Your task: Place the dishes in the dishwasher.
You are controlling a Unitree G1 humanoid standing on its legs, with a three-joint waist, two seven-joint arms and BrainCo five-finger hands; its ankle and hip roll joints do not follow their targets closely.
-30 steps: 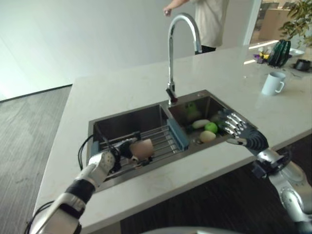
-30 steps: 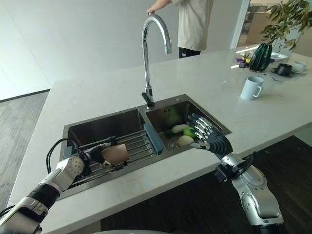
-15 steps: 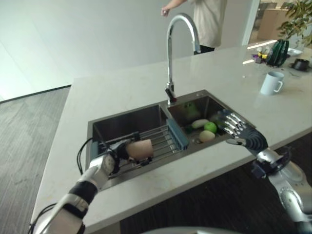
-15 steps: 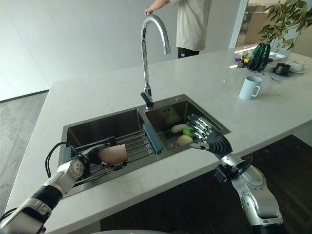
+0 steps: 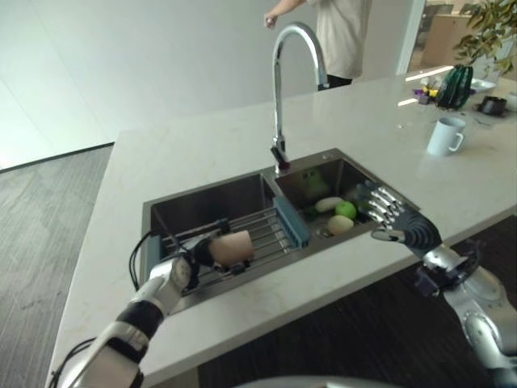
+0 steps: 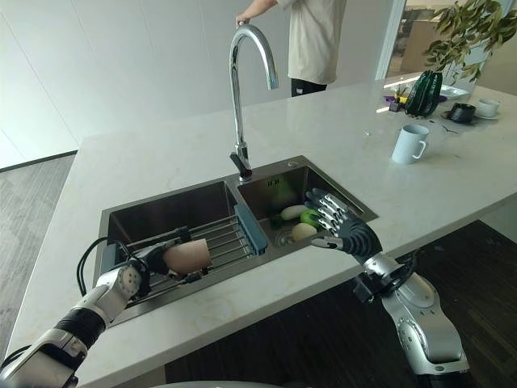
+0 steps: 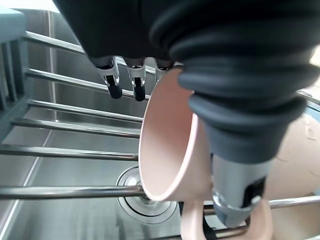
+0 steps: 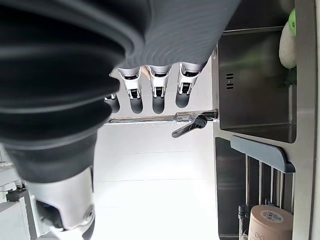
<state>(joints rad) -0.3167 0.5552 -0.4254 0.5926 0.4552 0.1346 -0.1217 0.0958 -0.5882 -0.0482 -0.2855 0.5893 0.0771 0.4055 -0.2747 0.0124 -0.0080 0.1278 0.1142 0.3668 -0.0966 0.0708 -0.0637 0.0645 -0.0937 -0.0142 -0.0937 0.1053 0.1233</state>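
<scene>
My left hand [image 5: 178, 271] is open around a pale pink mug [image 5: 233, 245], which lies on its side just above the wire rack [image 5: 266, 230] in the left basin of the sink [image 5: 242, 287]. In the left wrist view the mug [image 7: 170, 145] has its mouth toward the rack bars, with my thumb [image 7: 235, 200] by its handle and my fingers [image 7: 125, 82] past its rim. My right hand [image 5: 401, 224] hovers open, fingers spread, over the front edge of the right basin.
The right basin holds a green apple [image 5: 346, 209] and two pale vegetables [image 5: 339, 225]. A tall faucet [image 5: 279, 89] rises behind the sink. A white mug [image 5: 443, 136] stands on the counter at the right, with a dark green vase [image 5: 458, 85] farther back. A person [image 5: 339, 32] stands behind the counter.
The camera has shifted slightly. Both hands and the mug keep their places over the sink.
</scene>
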